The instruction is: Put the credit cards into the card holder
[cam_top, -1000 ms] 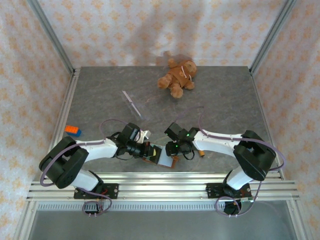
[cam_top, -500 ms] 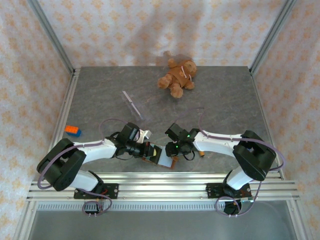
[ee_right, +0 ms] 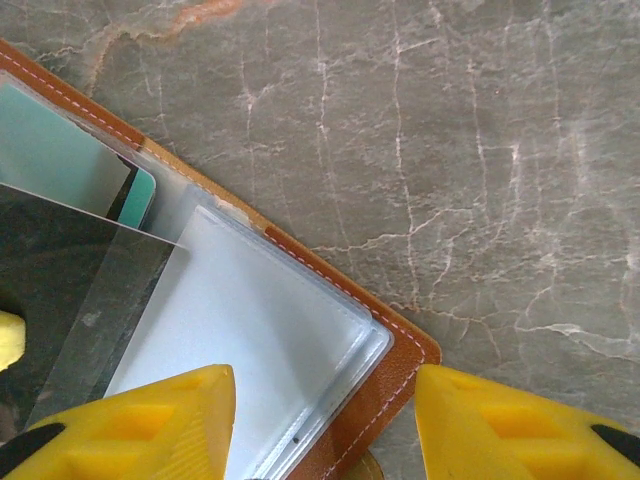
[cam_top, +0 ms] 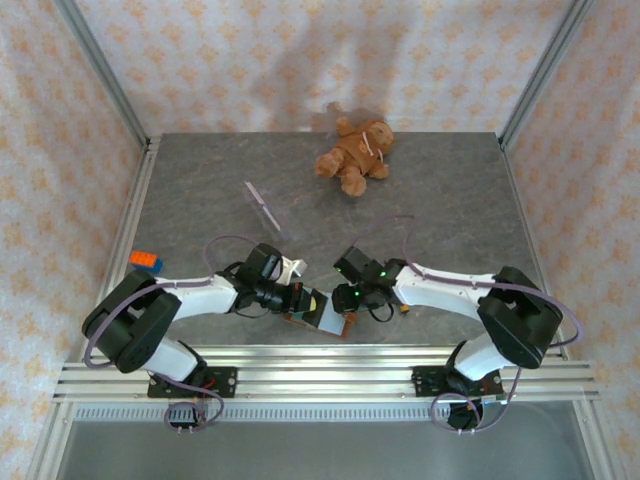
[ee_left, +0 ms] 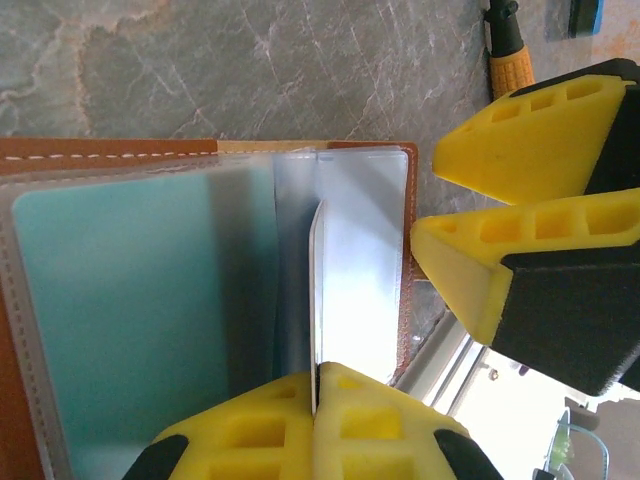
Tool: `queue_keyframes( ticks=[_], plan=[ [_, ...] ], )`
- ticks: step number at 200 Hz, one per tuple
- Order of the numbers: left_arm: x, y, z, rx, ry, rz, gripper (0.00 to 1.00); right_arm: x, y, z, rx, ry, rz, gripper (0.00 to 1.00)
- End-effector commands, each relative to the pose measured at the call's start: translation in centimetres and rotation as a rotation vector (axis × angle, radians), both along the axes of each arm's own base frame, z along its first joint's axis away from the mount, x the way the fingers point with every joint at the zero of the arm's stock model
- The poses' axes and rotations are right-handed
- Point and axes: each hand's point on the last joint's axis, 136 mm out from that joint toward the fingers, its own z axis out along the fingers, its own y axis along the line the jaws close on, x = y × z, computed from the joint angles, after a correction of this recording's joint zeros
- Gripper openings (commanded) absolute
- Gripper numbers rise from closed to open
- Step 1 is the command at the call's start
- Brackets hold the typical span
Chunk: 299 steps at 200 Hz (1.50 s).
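Where the small brown leather card holder [cam_top: 322, 322] lies open and flat on the grey marbled table [cam_top: 450, 190], you have both arms meeting over it. The holder's clear plastic pockets face up, with a teal card [ee_left: 120, 300] already sleeved under one of them. The table's metal rail [cam_top: 330, 360] runs just beside the holder on its near side.

Your left jaws are clenched on a thin dark plastic credit card [ee_left: 316, 280], with the yellow pads [ee_left: 250, 430] pinching its near end. The card stands on edge over the holder's outermost clear pocket [ee_left: 365, 260]. Whether its far end has entered a slot, you cannot tell.

Your right jaws are released, with nothing between the pads [ee_right: 150, 420]. One pad sits over that same pocket. The other is over bare table just off the holder's stitched corner [ee_right: 400, 340].

Elsewhere:
- A brown teddy bear [cam_top: 353, 155] lies well beyond the holder.
- A clear plastic strip [cam_top: 265, 208] lies beyond the holder and to its left, nearer than the bear.
- A small blue-and-orange block [cam_top: 145, 262] sits well off to the holder's left.
- A small orange-handled tool [ee_left: 508, 55] lies just beyond the holder on the right arm's side.
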Motion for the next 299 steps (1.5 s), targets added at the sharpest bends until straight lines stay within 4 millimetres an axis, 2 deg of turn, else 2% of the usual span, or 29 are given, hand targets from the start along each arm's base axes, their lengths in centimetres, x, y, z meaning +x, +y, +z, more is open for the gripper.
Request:
queue_keyframes(
  ticks=[1,51,70,100,149,157,181,202,258,287,299],
  plan=[
    [0.4,-0.7,0.9,-0.029,-0.026,-0.017,0.0,-0.1,-1.0,0.5,-0.012,-0.012,-0.026,0.51],
    [0.4,-0.8,0.3,-0.015,-0.014,-0.035,0.0,-0.5,-1.8,1.8,0.012,-0.025,-0.063,0.53],
    [0.8,-1.2,-0.2,-0.028,-0.006,-0.026,0.0,-0.7,-2.0,1.6,0.015,-0.022,-0.064,0.53],
    [1.3,-2.1,0.3,-0.103,0.008,-0.001,0.0,-1.0,-1.6,1.3,0.042,-0.009,-0.065,0.53],
    [0.7,-1.4,0.0,-0.085,0.025,0.022,0.0,-0.8,-1.6,1.5,0.05,-0.021,-0.069,0.54],
    [0.6,-1.2,0.0,-0.072,0.024,0.022,0.03,-0.8,-1.6,1.6,0.052,-0.025,-0.068,0.54],
    [0.6,-1.0,-0.2,-0.066,0.018,0.038,0.05,-0.3,-1.6,2.2,0.053,-0.053,-0.074,0.57],
    [0.9,-1.4,0.1,-0.115,0.024,0.068,0.05,0.1,-1.4,2.8,0.059,-0.072,-0.082,0.59],
    [0.9,-2.7,0.1,-0.162,0.02,0.09,0.06,0.5,-1.2,2.9,0.087,-0.07,-0.119,0.6],
    [0.8,-3.1,-0.1,-0.156,0.015,0.101,0.11,0.6,-1.2,3.3,0.105,-0.08,-0.129,0.6],
    [0.8,-2.9,-0.2,-0.136,0.014,0.102,0.17,0.7,-1.3,3.4,0.11,-0.083,-0.132,0.61]
  ],
)
